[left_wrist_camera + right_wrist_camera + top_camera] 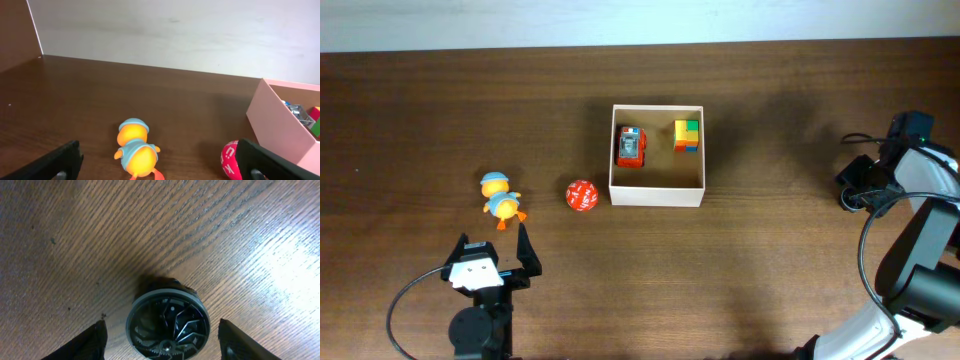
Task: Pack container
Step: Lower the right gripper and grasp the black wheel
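- The left gripper (493, 238) stands well above the table (770, 280) with its jaws fully apart; nothing sits between the fingers (65, 160).
- A yellow duck toy (501, 200) with a blue cap lies just ahead of the left gripper, roughly on the centre line between the fingers, not touching either one.
- A red ball (581, 195) with white markings rests ahead of the left gripper and off to its right side, near the right finger line.
- The container (656, 195) sits beyond the ball, further ahead and to the right of the left gripper. The ball lies just beside its near outer wall.
- Inside the container, a red toy car (631, 147) and a multicoloured block (686, 135) lie apart from each other, the car by the wall nearest the left gripper, the block by the opposite wall.
- The right gripper (162, 340) is well apart from the container, pointing down at the table.
- Its jaws are apart and straddle a black round wheel-like part (167, 325); a gap shows on both sides, so no finger touches it.
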